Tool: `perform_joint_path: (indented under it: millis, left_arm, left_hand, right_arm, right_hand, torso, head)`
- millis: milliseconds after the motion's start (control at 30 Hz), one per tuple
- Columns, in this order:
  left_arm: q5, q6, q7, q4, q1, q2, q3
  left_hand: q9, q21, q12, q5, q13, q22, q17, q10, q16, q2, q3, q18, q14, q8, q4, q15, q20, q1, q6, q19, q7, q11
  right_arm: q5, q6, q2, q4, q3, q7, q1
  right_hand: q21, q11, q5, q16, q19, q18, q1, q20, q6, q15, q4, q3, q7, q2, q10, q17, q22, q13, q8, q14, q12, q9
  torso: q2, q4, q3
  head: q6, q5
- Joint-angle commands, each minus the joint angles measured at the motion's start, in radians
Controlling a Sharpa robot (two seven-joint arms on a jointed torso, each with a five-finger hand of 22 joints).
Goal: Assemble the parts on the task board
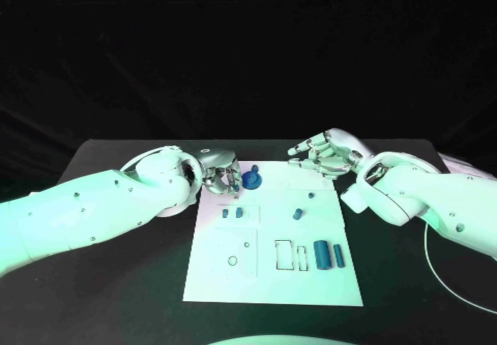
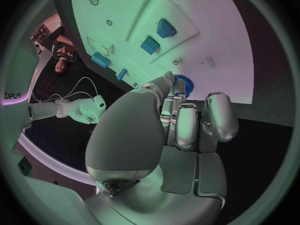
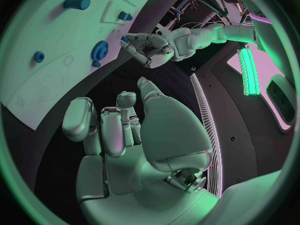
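Observation:
The white task board (image 1: 274,284) lies in the middle of the black table. A blue gear (image 1: 253,177) stands at its far edge. My left hand (image 1: 220,176) hovers just left of the gear with its fingers curled in; in the left wrist view the gear (image 2: 183,83) sits right beyond the fingertips (image 2: 170,85), and I cannot tell if they touch it. My right hand (image 1: 323,152) hangs over the board's far right corner, fingers curled, holding nothing. Two short blue parts (image 1: 232,212), one blue peg (image 1: 298,213) and two long blue cylinders (image 1: 328,254) lie on the board.
The board has outlined slots (image 1: 284,255) and a small round hole (image 1: 233,260) in its near half. A pale cable (image 1: 440,266) runs along the table at the right. In the right wrist view my left hand (image 3: 147,47) shows beside the gear (image 3: 99,50).

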Motion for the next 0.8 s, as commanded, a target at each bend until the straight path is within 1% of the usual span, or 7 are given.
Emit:
perform_joint_path:
  millis: [33, 133, 233, 467, 800]
  left_arm:
    - [0.044, 0.029, -0.004, 0.003, 0.000, -0.005, 0.000]
    - [0.047, 0.034, -0.007, 0.004, 0.000, -0.010, 0.000]
    - [0.048, 0.038, -0.010, 0.000, -0.001, -0.011, -0.002]
    - [0.046, 0.046, -0.011, -0.015, -0.008, 0.001, -0.011]
    - [0.039, 0.050, -0.007, -0.030, -0.016, 0.014, -0.014]
  left_hand:
    - [-0.001, 0.005, -0.005, 0.002, -0.001, 0.028, -0.001, 0.005, 0.001, -0.001, 0.005, -0.011, 0.025, -0.006, 0.000, -0.004, 0.000, -0.012, 0.007, 0.009, -0.001, 0.003]
    - [-0.001, 0.005, -0.005, 0.002, -0.001, 0.028, -0.001, 0.005, 0.001, -0.001, 0.005, -0.011, 0.025, -0.006, 0.000, -0.004, 0.000, -0.012, 0.007, 0.009, -0.001, 0.003]
    - [-0.001, 0.006, -0.006, 0.002, -0.001, 0.029, -0.001, 0.005, 0.002, -0.002, 0.006, -0.011, 0.025, -0.007, 0.000, -0.003, 0.000, -0.013, 0.007, 0.009, -0.001, 0.003]
    - [-0.001, 0.006, -0.006, 0.002, -0.001, 0.029, -0.001, 0.005, 0.002, -0.002, 0.006, -0.011, 0.025, -0.007, 0.000, -0.003, 0.000, -0.013, 0.007, 0.009, -0.001, 0.003]
    - [-0.003, 0.004, -0.010, 0.002, -0.001, 0.028, 0.002, 0.006, 0.003, -0.002, 0.010, -0.011, 0.025, -0.009, -0.003, -0.003, 0.000, -0.014, 0.007, 0.008, 0.000, 0.003]
  right_arm:
    - [-0.003, 0.014, 0.002, 0.000, 0.000, 0.006, -0.001]
    - [-0.003, 0.014, 0.002, 0.000, 0.000, 0.006, -0.001]
    - [-0.003, 0.014, 0.002, 0.000, 0.000, 0.006, -0.002]
    - [-0.003, 0.014, 0.003, -0.001, 0.000, 0.006, -0.002]
    - [-0.003, 0.014, 0.004, -0.001, 0.000, 0.007, -0.002]
  right_hand:
    - [-0.003, -0.003, 0.007, -0.006, -0.006, 0.012, 0.001, 0.000, 0.000, 0.002, 0.005, 0.001, -0.001, 0.009, -0.001, 0.000, -0.001, 0.002, 0.004, 0.043, 0.004, 0.001]
    - [-0.003, -0.003, 0.007, -0.006, -0.006, 0.012, 0.001, 0.000, 0.000, 0.002, 0.005, 0.001, -0.001, 0.009, -0.001, 0.000, -0.001, 0.002, 0.004, 0.043, 0.004, 0.001]
    - [-0.003, -0.003, 0.007, -0.006, -0.006, 0.012, 0.001, 0.000, 0.000, 0.002, 0.005, 0.001, -0.001, 0.009, -0.001, 0.000, -0.001, 0.002, 0.004, 0.043, 0.004, 0.001]
    - [-0.003, -0.003, 0.007, -0.006, -0.006, 0.012, 0.001, 0.000, 0.000, 0.002, 0.005, 0.001, -0.001, 0.009, -0.001, 0.000, -0.001, 0.002, 0.004, 0.043, 0.004, 0.001]
    - [-0.003, -0.003, 0.007, -0.006, -0.006, 0.012, 0.001, 0.000, 0.000, 0.002, 0.005, 0.001, -0.001, 0.009, -0.001, 0.000, -0.001, 0.002, 0.004, 0.043, 0.004, 0.001]
  torso:
    - [0.000, -0.0027, -0.0001]
    - [0.000, -0.0032, -0.0002]
    - [0.001, -0.0019, 0.0001]
    - [0.002, -0.0020, -0.0005]
    - [0.001, -0.0019, -0.0003]
  head:
    - [0.001, 0.004]
    - [0.000, 0.004]
    - [-0.001, 0.005]
    - [-0.003, 0.005]
    - [-0.006, 0.005]
